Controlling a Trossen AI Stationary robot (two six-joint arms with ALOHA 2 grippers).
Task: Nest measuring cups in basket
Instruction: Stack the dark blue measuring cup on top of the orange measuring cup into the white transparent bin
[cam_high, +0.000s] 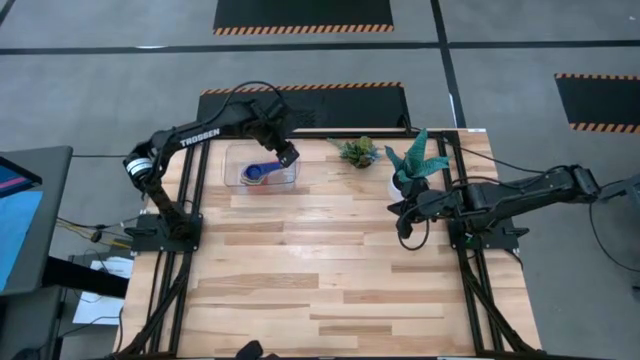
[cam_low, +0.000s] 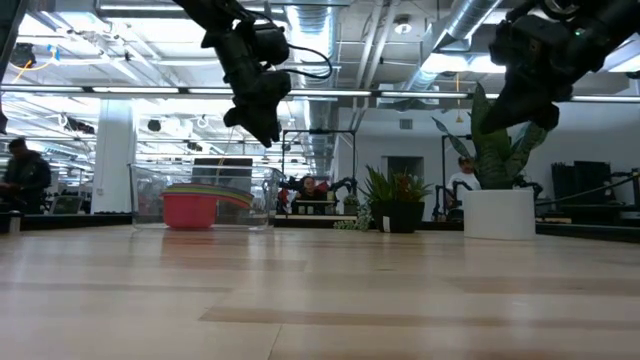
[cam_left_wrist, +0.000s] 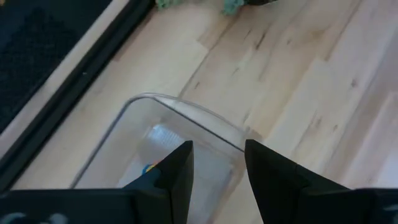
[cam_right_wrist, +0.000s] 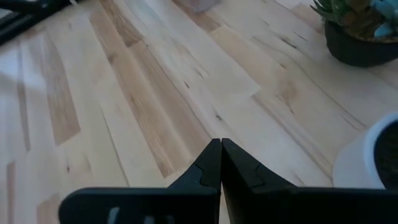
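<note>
The clear basket (cam_high: 262, 170) stands on the table's far left part; in the low view the basket (cam_low: 205, 200) shows a nested stack of cups (cam_low: 195, 207), red at the bottom with coloured rims above. From above, a blue cup (cam_high: 262, 171) tops the stack. My left gripper (cam_high: 288, 155) hovers over the basket's right end, open, holding nothing; in its wrist view the left gripper (cam_left_wrist: 219, 155) looks down on the basket's rounded corner (cam_left_wrist: 186, 112). My right gripper (cam_high: 402, 218) waits shut above the table's right side, beside the white pot.
A white pot (cam_high: 405, 183) with a tall green plant stands at the far right, close to my right gripper. A small dark pot with a succulent (cam_high: 358, 151) sits at the far edge, right of the basket. The near half of the table (cam_high: 320, 290) is bare wood.
</note>
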